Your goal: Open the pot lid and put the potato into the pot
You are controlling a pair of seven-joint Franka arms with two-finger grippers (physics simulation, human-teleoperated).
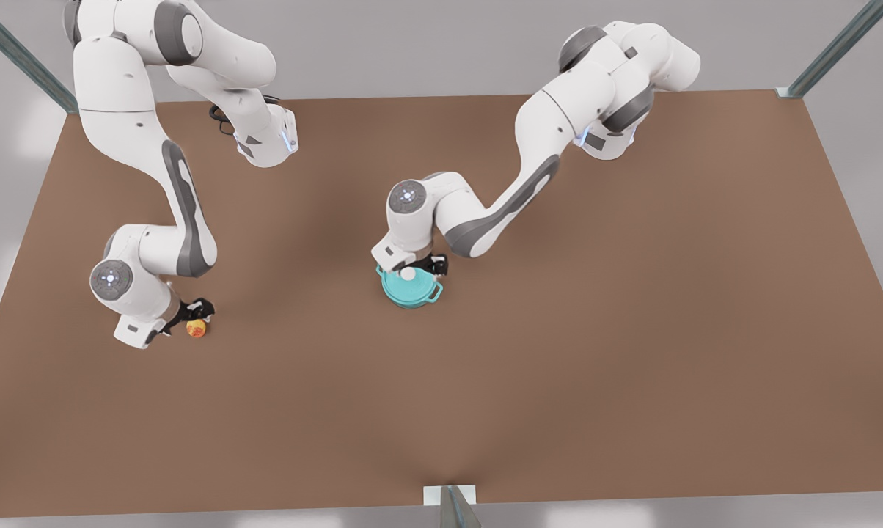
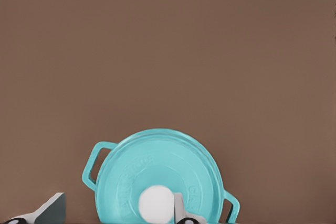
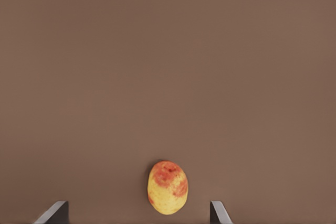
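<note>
**Lid on, potato on the counter**

The left end effector (image 1: 416, 265), open, straddles the pot lid (image 2: 159, 177)'s knob; raised lettering there is unreadable. It half hides the pot (image 1: 411, 288). The open right end effector (image 1: 194, 314) flanks the potato (image 3: 167, 187) on the counter (image 1: 632, 330).

A flat brown table (image 1: 559, 367) spreads across the scene against a pale grey backdrop. Grey metal struts (image 1: 837, 45) angle off its far corners, and another strut (image 1: 452, 506) meets its near edge.

The teal pot lid (image 2: 157, 177) covers the pot (image 1: 411, 288) beneath the left gripper (image 1: 421, 268); the blotchy yellow potato (image 3: 167, 187) lies between the right gripper's (image 1: 194, 317) fingers.
</note>
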